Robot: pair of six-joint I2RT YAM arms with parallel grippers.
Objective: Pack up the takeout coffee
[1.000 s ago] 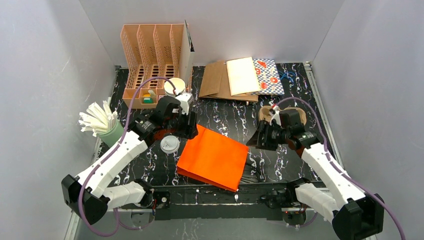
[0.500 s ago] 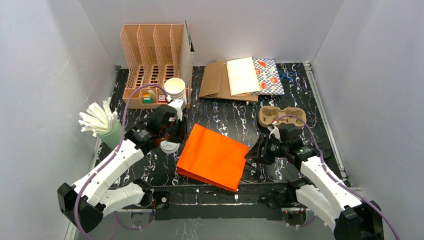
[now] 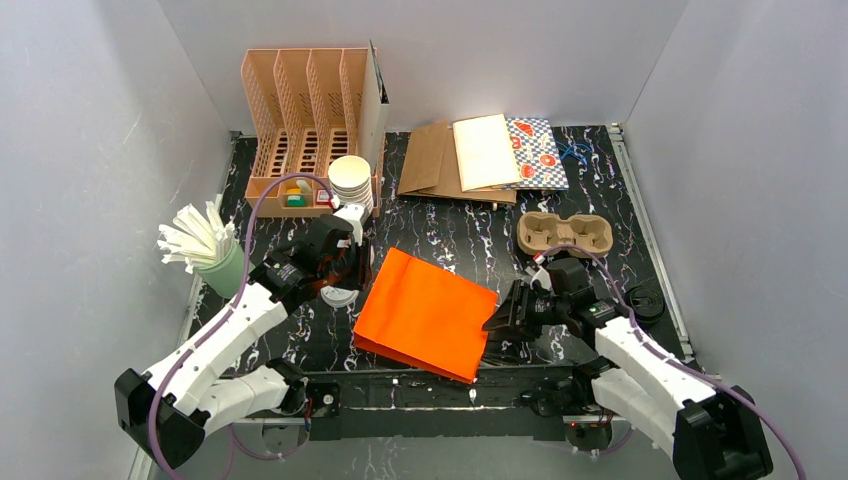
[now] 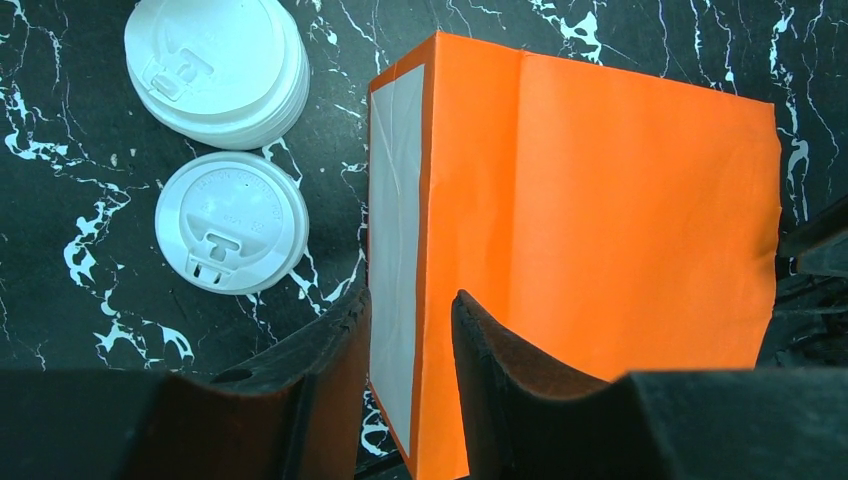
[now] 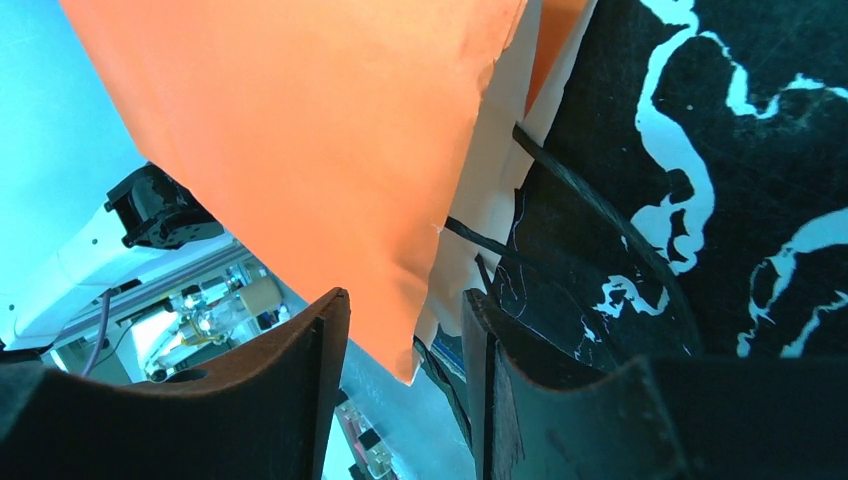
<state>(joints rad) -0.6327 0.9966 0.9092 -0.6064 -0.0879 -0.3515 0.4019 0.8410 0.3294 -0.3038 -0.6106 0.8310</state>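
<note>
An orange paper bag (image 3: 425, 312) lies flat in the middle of the mat. My left gripper (image 3: 352, 272) stands over its left edge. In the left wrist view that gripper (image 4: 410, 298) is open, its fingers astride the bag's white folded strip (image 4: 397, 200). My right gripper (image 3: 497, 325) is at the bag's right side. In its wrist view this gripper (image 5: 405, 300) is open, with the bag's orange corner (image 5: 400, 320) hanging loose between the fingers. No green cup of takeout coffee shows. A coil of black cable lies at the mat's right edge.
Loose white lids (image 4: 230, 222) and a stack of lids (image 4: 215, 60) lie left of the bag. A stack of white cups (image 3: 350, 180) stands by the peach organizer (image 3: 305, 110). Also here: a pulp cup carrier (image 3: 565, 233), flat paper bags (image 3: 480, 155), a straw holder (image 3: 205, 250).
Both arms came nearer to me and lower, the left onto the bag's left edge, the right to its right corner. Both pairs of jaws narrowed, the left more.
</note>
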